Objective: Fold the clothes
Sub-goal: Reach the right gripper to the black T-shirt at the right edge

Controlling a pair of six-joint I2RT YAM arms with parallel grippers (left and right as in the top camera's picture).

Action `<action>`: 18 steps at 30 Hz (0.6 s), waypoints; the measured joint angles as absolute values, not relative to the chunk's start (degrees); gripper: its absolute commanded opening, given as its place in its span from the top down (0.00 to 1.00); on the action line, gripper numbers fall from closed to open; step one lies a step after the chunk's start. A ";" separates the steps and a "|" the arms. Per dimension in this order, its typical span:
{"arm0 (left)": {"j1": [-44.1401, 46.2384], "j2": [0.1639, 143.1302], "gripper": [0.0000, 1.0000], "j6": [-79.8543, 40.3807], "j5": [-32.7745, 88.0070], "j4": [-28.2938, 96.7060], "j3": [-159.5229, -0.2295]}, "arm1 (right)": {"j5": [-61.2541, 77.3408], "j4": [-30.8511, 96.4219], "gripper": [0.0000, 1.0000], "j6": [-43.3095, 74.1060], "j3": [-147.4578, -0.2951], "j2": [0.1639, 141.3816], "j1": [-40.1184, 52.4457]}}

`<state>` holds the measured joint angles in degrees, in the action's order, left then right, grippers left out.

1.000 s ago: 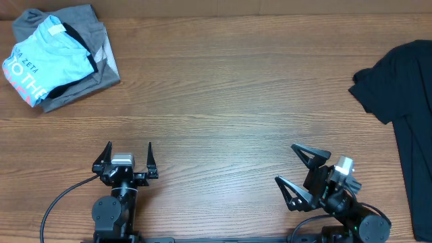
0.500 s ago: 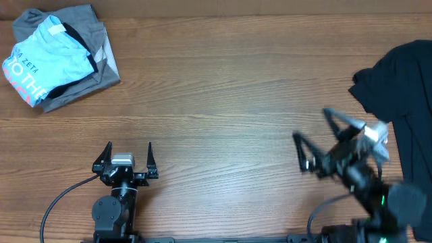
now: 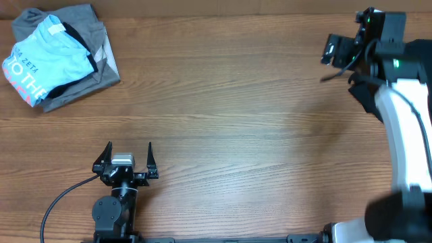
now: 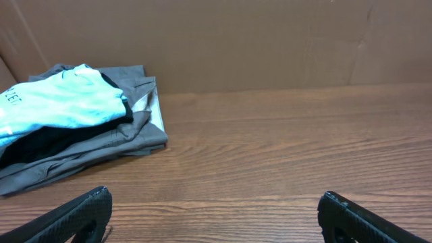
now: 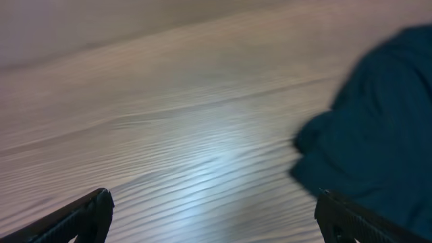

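Two grippers are wide open and hold nothing. The right gripper [image 5: 212, 206] hangs over the brown wooden table [image 3: 223, 101] near its far right corner. It is just beside the plain black soft T-shirt [image 5: 378, 128], which lies bunched up at the right edge of the table. The left gripper [image 3: 128, 150] sits by the near edge, well apart from the shirt.

I think the right gripper should come down on the lumpy shirt edge closest to it. It should pinch only a little cloth, then drag the shirt toward the middle so it can lie flat.

The shirt runs out of view on the right, so I cannot tell if some hangs off. The middle of the table is bare. The light blue printed shirt [image 3: 47, 54] on the folded grey garment [image 3: 84, 77] lies at the far left corner, out of the way.
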<state>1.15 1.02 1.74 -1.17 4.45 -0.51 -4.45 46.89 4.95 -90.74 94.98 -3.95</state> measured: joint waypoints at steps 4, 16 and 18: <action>1.15 1.02 0.00 1.74 -1.17 4.43 -0.51 | -7.03 46.28 0.00 4.45 -91.90 102.56 -7.53; 1.15 1.02 0.00 1.72 -1.17 4.45 -0.51 | -8.21 43.22 0.01 4.40 -93.06 113.49 -15.75; 1.15 1.02 0.00 1.74 -1.17 4.43 -0.51 | -8.43 43.33 0.05 4.40 -93.06 116.40 -16.56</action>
<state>1.15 1.02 1.74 -1.17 4.43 -0.51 -8.43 43.33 4.40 -93.06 116.40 -16.56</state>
